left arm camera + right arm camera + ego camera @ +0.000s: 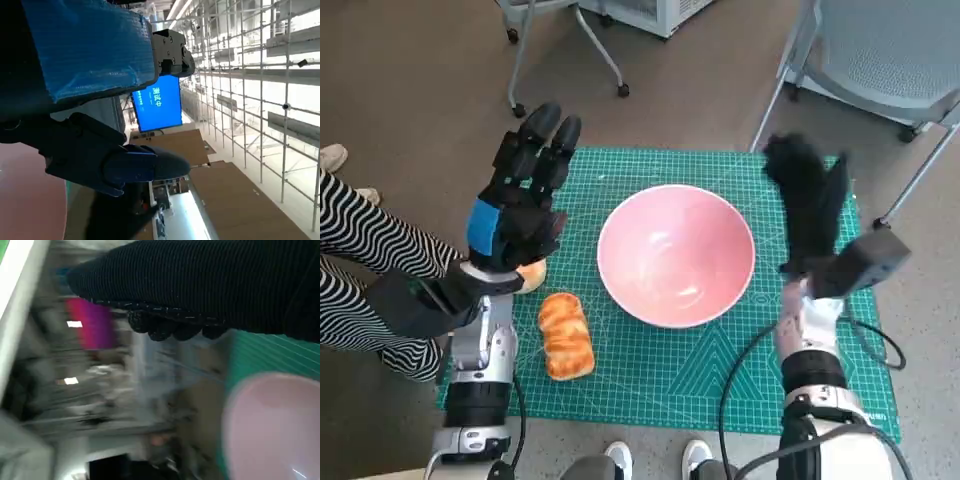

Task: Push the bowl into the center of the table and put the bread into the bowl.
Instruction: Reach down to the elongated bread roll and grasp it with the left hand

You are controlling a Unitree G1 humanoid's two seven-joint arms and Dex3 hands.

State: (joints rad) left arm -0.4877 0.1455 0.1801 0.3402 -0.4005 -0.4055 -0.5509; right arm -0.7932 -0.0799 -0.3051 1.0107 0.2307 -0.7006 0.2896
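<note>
With both the blue-taped black left hand (520, 205) and black-gloved right hand (807, 205) raised, fingers spread and empty, the left could, coming down, nudge the braided golden bread loaf (566, 335) off the green cutting mat (720, 360) instead of into the smooth pink bowl (676, 254)

We see the left robot hand (95, 100), blue tape (85, 45) across its back and black fingers (130, 165) stretched out, holding nothing. Beyond it hangs a blue screen (157, 107) beneath a metal ceiling grid.

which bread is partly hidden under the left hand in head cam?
The small round golden bun, tucked beneath the blue-taped left hand. The long braided loaf lies fully visible nearer the robot on the green cutting mat.
</note>
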